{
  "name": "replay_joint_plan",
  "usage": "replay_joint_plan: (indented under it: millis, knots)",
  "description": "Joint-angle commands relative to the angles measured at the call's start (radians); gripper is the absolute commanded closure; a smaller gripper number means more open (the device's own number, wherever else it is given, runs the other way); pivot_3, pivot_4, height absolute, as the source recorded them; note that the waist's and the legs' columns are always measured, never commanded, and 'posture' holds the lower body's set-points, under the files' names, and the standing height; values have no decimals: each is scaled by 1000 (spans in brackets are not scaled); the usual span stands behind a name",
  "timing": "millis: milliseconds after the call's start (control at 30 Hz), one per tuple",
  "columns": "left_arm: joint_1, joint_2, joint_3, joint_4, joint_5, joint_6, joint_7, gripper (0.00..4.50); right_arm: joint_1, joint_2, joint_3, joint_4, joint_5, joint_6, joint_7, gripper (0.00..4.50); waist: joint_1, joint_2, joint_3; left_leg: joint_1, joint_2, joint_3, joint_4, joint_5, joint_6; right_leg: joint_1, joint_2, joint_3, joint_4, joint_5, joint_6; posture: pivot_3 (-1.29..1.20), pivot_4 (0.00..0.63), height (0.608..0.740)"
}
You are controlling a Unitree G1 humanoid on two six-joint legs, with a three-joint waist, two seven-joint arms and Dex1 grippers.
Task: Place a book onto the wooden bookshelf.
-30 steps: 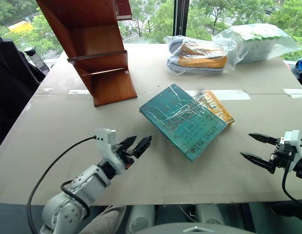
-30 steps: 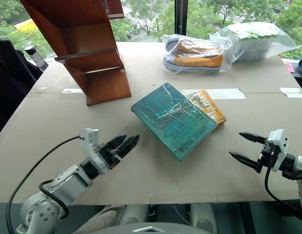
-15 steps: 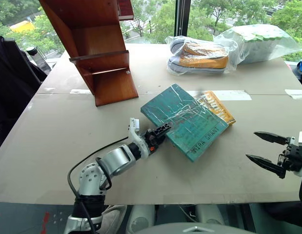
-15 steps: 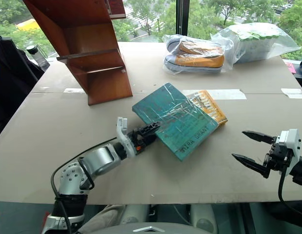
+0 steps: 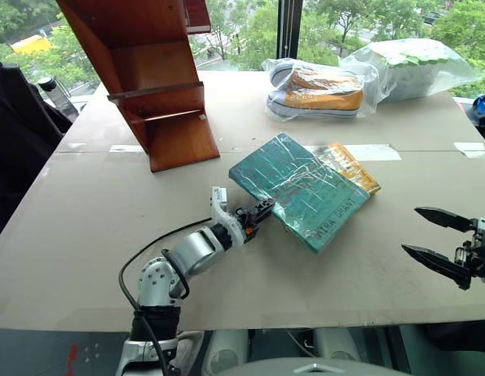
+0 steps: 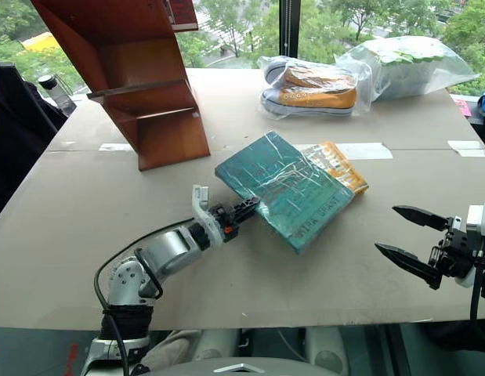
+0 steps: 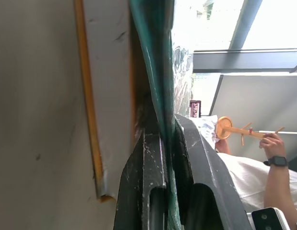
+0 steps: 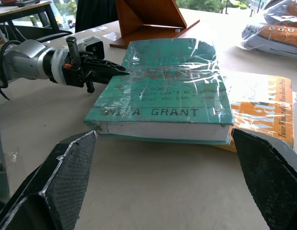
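The teal-green book (image 5: 305,188) in shiny plastic wrap lies flat mid-table, partly on top of a yellow-orange book (image 5: 353,166). My left gripper (image 5: 262,211) is shut on its near-left edge. In the left wrist view both black fingers (image 7: 148,182) pinch the teal cover (image 7: 153,57). My right gripper (image 5: 438,247) hovers open at the right, off the book's bottom side; the right wrist view shows its fingers (image 8: 66,167) spread wide before the white page edges. The wooden bookshelf (image 5: 156,86) stands slanted at the far left, apart from the book.
A bagged pair of orange-and-grey shoes (image 5: 320,90) and a clear bag of green items (image 5: 410,66) lie at the far right of the grey table (image 5: 93,211). A dark bottle (image 5: 58,94) stands left of the shelf. The left wrist view catches a person (image 7: 254,177) beyond the table.
My left gripper reached forward from the table's front to the book's left edge, rolled, and closed on it. The right gripper stayed open and moved little.
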Motion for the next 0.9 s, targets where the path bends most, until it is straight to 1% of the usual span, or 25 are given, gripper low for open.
replay_joint_plan:
  millis: [33,133,233,333,400,467,567,667,733,800,833,900]
  knots:
    - [30,16,36,-84,-50,-8,-5,4460,-33,-16,-8,-15,14,7,2,0,0,0,0,0,0,0,0,0,0,0,0,0,0,0,0,0,150,693]
    - [44,33,48,-126,-93,-13,-7,4460,-61,-17,0,-3,10,15,4,0,1,-1,1,0,0,-1,0,0,0,0,0,0,0,0,0,0,150,693]
    - [6,93,47,-208,-5,-4,-70,4460,-101,-18,5,12,18,29,3,0,2,-1,1,0,0,-1,0,0,0,0,0,-1,0,0,0,0,150,693]
    - [-178,230,-7,-340,271,-12,-229,4460,-163,-20,0,34,42,56,-12,0,9,-5,4,-2,-1,0,0,0,0,0,0,-2,-1,0,0,0,150,693]
    - [-308,306,-41,-376,447,-56,-323,4460,-211,-19,-1,52,58,74,-23,0,12,-5,4,-5,-1,-1,0,0,0,-2,0,-4,-1,1,-1,0,150,693]
    - [-407,377,-81,-387,628,-108,-407,4460,-254,-15,3,66,73,90,-34,0,13,-4,3,-5,-2,0,0,0,0,-1,0,-3,-3,1,-1,0,150,693]
    - [-563,559,-199,-395,1003,-243,-582,4460,-335,0,21,72,112,128,-68,0,3,-4,3,-6,-2,1,-3,0,0,-1,0,-1,-7,3,-4,0,150,693]
    - [-699,705,-293,-345,1335,-383,-689,4460,-404,18,47,80,133,145,-89,0,1,-4,4,-14,-2,0,-5,0,0,-9,2,-1,-9,3,-5,0,150,693]
    - [-758,768,-326,-311,1502,-454,-734,4460,-435,30,58,87,136,149,-95,0,2,-3,4,-16,-1,0,-6,0,0,-11,3,-2,-9,3,-4,0,150,693]
    - [-796,813,-321,-279,1630,-494,-751,4460,-467,43,77,95,135,150,-99,0,2,-4,5,-16,-1,0,-7,0,0,-11,2,-2,-10,2,-2,0,150,693]
    - [-801,825,-310,-267,1669,-495,-754,4460,-481,48,86,100,134,150,-98,0,2,-4,5,-16,-1,0,-7,0,0,-11,2,-2,-11,3,0,0,150,693]
    - [-759,874,-297,-251,1769,-519,-763,4460,-513,59,107,120,127,150,-93,0,0,-4,5,-16,-1,1,-7,0,0,-11,2,-2,-12,4,2,0,150,693]
